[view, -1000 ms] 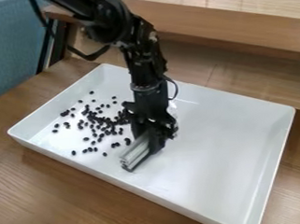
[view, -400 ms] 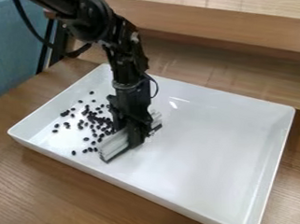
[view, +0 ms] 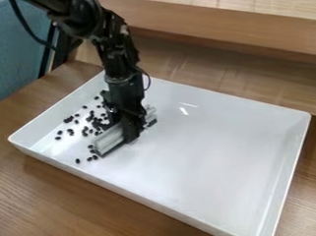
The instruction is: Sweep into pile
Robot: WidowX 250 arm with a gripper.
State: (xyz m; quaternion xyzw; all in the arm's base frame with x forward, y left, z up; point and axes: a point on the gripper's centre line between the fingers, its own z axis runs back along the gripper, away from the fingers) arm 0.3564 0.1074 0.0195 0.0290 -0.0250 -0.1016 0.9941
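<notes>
Small black beans [view: 95,124] lie scattered over the left part of the white tray [view: 211,217], with a denser cluster just left of the arm. The black gripper [view: 129,132] hangs down low over the tray's left half, shut on a pale grey, ribbed bar-shaped sweeping tool [view: 109,140]. The tool's lower edge is at the tray floor, and its near end lies beside several beans. Part of the tool is hidden behind the gripper, and some beans may be hidden by the tool and arm.
Raised walls surround the tray, which stands on a brown wooden table [view: 65,200]. A wooden ledge [view: 229,26] runs behind it. At the upper left is a blue chair or panel [view: 12,52].
The gripper and the tool have moved left across the tray, and the tool has turned slightly. Beans on the right of the scatter are now closer to the cluster or behind the tool.
</notes>
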